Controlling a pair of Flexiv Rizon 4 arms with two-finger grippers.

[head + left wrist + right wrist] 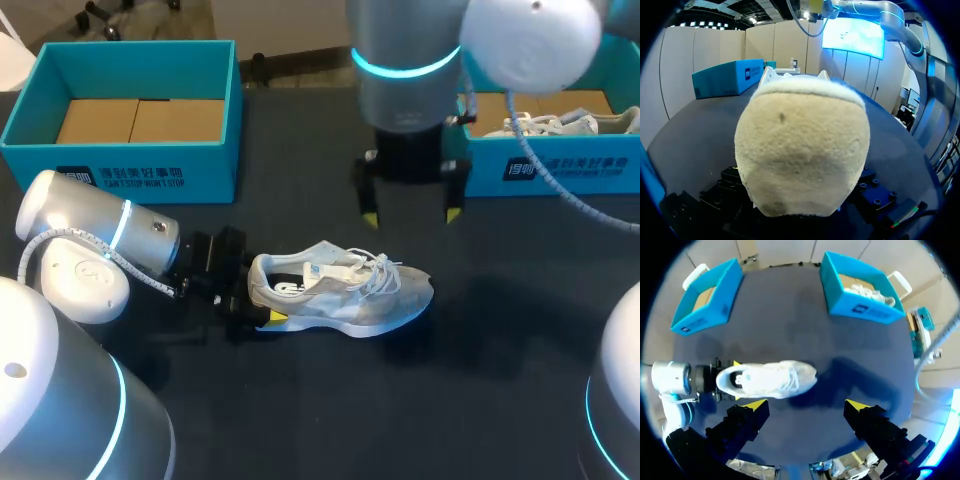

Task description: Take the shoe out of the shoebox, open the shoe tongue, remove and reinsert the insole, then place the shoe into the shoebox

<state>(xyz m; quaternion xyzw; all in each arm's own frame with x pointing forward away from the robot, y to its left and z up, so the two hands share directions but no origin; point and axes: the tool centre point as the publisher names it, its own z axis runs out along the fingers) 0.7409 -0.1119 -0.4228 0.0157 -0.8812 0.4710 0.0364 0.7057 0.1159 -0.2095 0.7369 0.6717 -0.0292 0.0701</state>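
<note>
A white and grey sneaker (345, 290) stands upright on the dark table, toe to the right. My left gripper (256, 293) comes in low from the left and its fingers sit on both sides of the heel, shut on it. That beige heel (802, 150) fills the left wrist view and hides the fingertips. My right gripper (411, 215) hangs open above the table just behind the shoe's laces, holding nothing. In the right wrist view the sneaker (767, 380) lies ahead of the right gripper (807, 407), with the left gripper (735, 381) at its heel.
An open teal shoebox (150, 170) with a bare cardboard floor stands at the back left. A second teal shoebox (560, 165) at the back right holds another white shoe (560, 123). Dark table surface lies in front of the sneaker.
</note>
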